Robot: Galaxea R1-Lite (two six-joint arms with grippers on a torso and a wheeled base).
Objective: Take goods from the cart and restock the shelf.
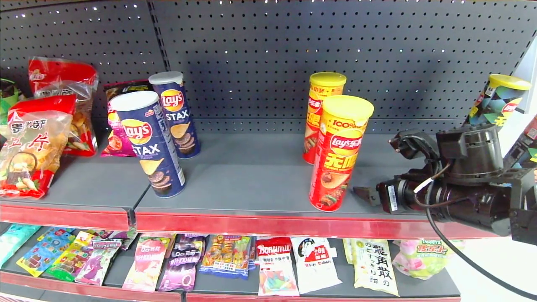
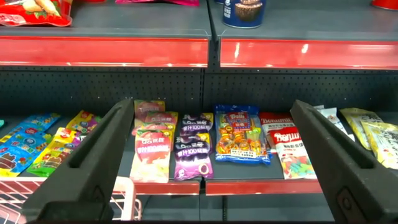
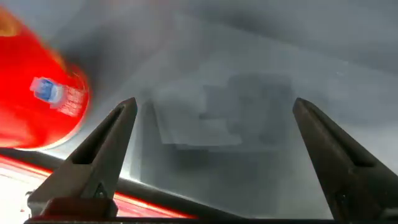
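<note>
Both released: right gripper (image 3: 212, 103) beside a red can (image 1: 337, 159) on the grey shelf (image 1: 251, 180) (pegboard (image 1: 272, 54) behind), left gripper (image 2: 212, 104) before candy bags (image 2: 193, 146).

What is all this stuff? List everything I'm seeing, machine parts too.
Shelves: two, grey, red front edges, stacked.
Blue cans: two, blue with white lids, upper shelf, left of middle.
Red cans: two, red and yellow, yellow lids, upper shelf, right of middle.
Patterned can: one, dark, yellow lid, upper shelf, far right.
Snack bags: several, mostly red, upper shelf, left end.
Flat packets: many, mixed colours, lower shelf.
Left gripper: one, black, open, facing lower shelf.
Right gripper: one, black, open, beside front red can.
</note>
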